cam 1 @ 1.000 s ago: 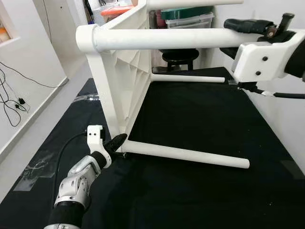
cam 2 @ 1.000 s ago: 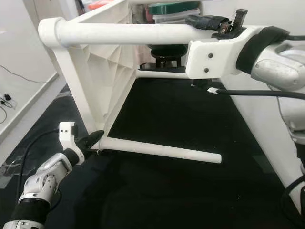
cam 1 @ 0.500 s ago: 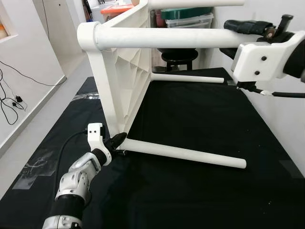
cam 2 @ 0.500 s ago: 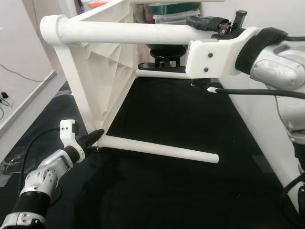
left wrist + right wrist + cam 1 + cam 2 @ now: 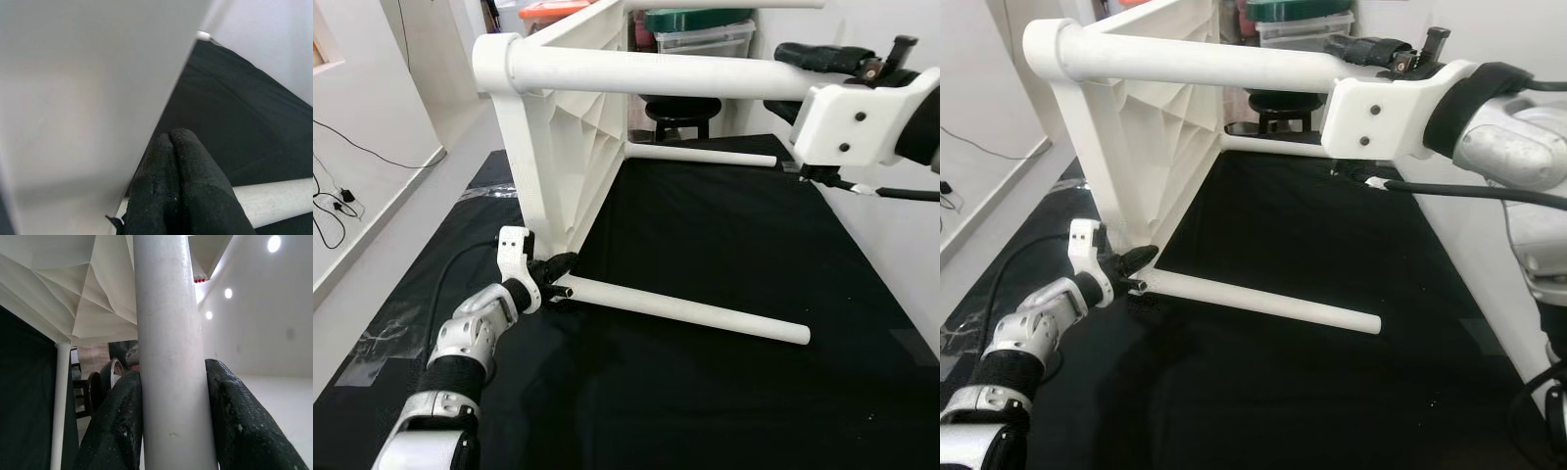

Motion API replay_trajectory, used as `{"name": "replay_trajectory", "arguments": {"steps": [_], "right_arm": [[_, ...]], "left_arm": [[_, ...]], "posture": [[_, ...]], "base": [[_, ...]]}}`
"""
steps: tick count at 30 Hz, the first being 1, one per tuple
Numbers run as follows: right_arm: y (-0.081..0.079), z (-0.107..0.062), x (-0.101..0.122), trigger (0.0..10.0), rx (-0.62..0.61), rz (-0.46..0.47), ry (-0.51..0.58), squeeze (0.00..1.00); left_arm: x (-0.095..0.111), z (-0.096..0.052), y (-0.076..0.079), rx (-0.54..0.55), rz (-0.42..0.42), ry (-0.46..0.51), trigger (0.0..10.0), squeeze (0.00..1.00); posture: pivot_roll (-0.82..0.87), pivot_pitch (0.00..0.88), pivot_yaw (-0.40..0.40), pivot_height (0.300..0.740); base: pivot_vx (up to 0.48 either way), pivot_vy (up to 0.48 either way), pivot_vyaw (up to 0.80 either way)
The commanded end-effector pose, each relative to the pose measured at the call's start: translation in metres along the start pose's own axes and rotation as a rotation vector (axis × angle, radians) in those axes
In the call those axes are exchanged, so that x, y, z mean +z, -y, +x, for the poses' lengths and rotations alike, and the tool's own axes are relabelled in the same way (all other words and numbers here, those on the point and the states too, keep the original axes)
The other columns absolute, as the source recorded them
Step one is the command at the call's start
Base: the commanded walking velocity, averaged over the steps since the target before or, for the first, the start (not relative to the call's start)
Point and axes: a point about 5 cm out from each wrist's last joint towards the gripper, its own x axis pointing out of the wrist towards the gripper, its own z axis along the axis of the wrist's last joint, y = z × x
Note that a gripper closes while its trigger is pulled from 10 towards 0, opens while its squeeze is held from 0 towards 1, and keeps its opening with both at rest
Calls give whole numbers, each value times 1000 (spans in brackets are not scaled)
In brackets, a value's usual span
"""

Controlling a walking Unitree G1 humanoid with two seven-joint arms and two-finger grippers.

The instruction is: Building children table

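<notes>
A white children's table [image 5: 563, 147] lies on its side on a black mat [image 5: 705, 245], its ribbed underside facing right. My right gripper [image 5: 1381, 51] is shut on the upper near leg [image 5: 646, 78] close to its free end; in the right wrist view the leg [image 5: 168, 357] sits between both fingers [image 5: 117, 431]. My left gripper [image 5: 560, 265] is shut, its tips touching the base of the lower near leg [image 5: 690, 311] where it meets the tabletop corner. The left wrist view has the closed fingers [image 5: 181, 196] against the white tabletop [image 5: 88, 98].
A far lower leg [image 5: 700, 156] rests on the mat. Behind the table stand a black stool [image 5: 680, 113] and stacked plastic bins [image 5: 700, 34]. White walls run along both sides. Cables [image 5: 337, 206] hang against the white wall at left.
The table's near end has risen slightly and the lower near leg's free end moved left. My left gripper has pressed closer to the leg base. The right gripper kept its hold.
</notes>
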Motion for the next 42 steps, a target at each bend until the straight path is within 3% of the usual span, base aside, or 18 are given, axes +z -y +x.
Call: {"name": "replay_trajectory", "arguments": {"steps": [1,10,16,19,20,23,24,25,26,28,31,34,36,38,39,40,41,42], "right_arm": [[-2,0,6,0,10,37,51,0],[-2,-2,6,0,12,54,44,0],[9,-12,-14,0,-66,50,-97,0],[23,-24,-36,0,-184,55,-230,0],[23,-24,-36,0,-184,55,-230,0],[32,-32,-50,0,-288,87,-314,0],[32,-32,-50,0,-288,87,-314,0],[32,-40,-62,0,-365,139,-387,0],[32,-40,-62,0,-365,139,-387,0],[26,-51,-76,0,-440,232,-477,0],[10,-59,-88,0,-477,345,-553,0],[10,-59,-88,0,-477,345,-553,0],[-4,-61,-92,0,-482,423,-585,0],[-79,-54,-93,0,-423,738,-660,0],[-79,-54,-93,0,-423,738,-660,0],[-114,-51,-88,0,-382,871,-696,0],[-114,-51,-88,0,-382,871,-696,0],[-142,-49,-83,0,-348,971,-726,0]], "left_arm": [[-7,-5,-6,19,12,-38,10000,0],[-12,-12,-23,103,-13,-47,10000,0],[13,-52,-79,403,-18,46,10000,0],[68,-87,-111,549,80,158,10000,0],[68,-87,-111,549,80,158,10000,0],[127,-111,-120,597,203,254,10000,0],[127,-111,-120,597,203,254,10000,0],[181,-124,-115,596,323,336,10000,0],[181,-124,-115,596,323,336,10000,0],[229,-131,-101,567,436,406,10000,0],[261,-130,-84,517,522,451,10000,0],[261,-130,-84,517,522,451,10000,0],[275,-127,-74,477,558,470,10000,0],[298,-105,-42,313,650,470,10000,0],[298,-105,-42,313,650,470,10000,0],[303,-95,-30,250,689,457,10000,0],[303,-95,-30,250,689,457,10000,0],[304,-88,-22,206,707,447,10000,0]], "posture": [[-341,118,72,740],[-358,146,76,740],[-356,140,87,740],[-321,122,95,740],[-321,122,95,740],[-304,113,101,740],[-304,113,101,740],[-270,95,112,740],[-270,95,112,740],[-248,83,117,740],[-231,74,121,740],[-231,74,121,740],[-213,68,126,740],[-179,49,143,740],[-179,49,143,740],[-175,44,146,740],[-175,44,146,740],[-175,44,146,740]], "base": [[0,0,0],[0,0,0],[0,0,0],[0,0,0],[0,0,0],[0,0,0],[0,0,0],[0,0,0],[0,0,0],[0,0,0],[0,0,0],[0,0,0],[0,0,0],[0,0,0],[0,0,0],[0,0,0],[0,0,0],[0,0,0]]}}
